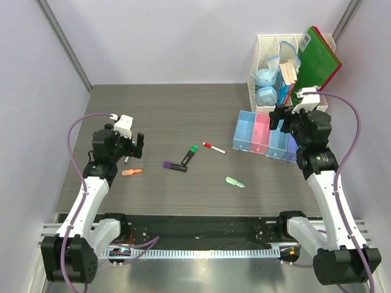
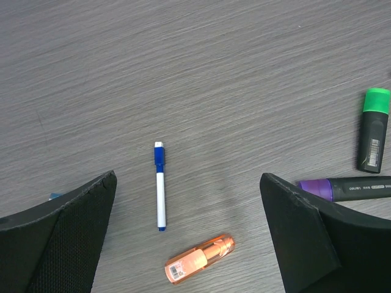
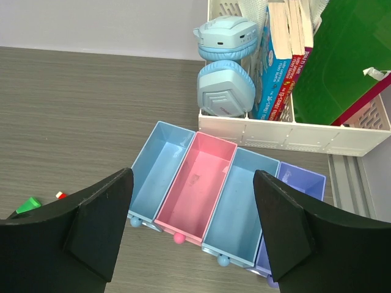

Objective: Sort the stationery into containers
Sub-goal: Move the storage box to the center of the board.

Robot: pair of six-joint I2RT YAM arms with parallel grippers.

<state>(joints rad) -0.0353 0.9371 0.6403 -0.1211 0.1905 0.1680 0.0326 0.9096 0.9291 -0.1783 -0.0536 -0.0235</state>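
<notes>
Hovering over the desk [image 1: 171, 116], the left end effector [image 2: 188, 177] is released and empty, with its jaws straddling a thin white blue-capped pen [image 2: 160, 186]. An orange piece [image 2: 199, 259] lies just below the pen, and a green-tipped marker [image 2: 374, 130] and a purple-tipped marker [image 2: 348, 188] are off to the side. A red-capped pen [image 1: 214, 148] and a mint piece [image 1: 235, 182] sit mid-desk, the pen close to the bins [image 3: 198, 189]. The right end effector [image 3: 192, 176] is also released, holding nothing, above the four bins, which look empty; the white rack [image 3: 293, 131] is just behind them. The pen is likely light, stiff, smooth plastic and round, so it will probably roll. Best to pinch it across the barrel at mid-length, off the cap, with the fingers low to the desk.
</notes>
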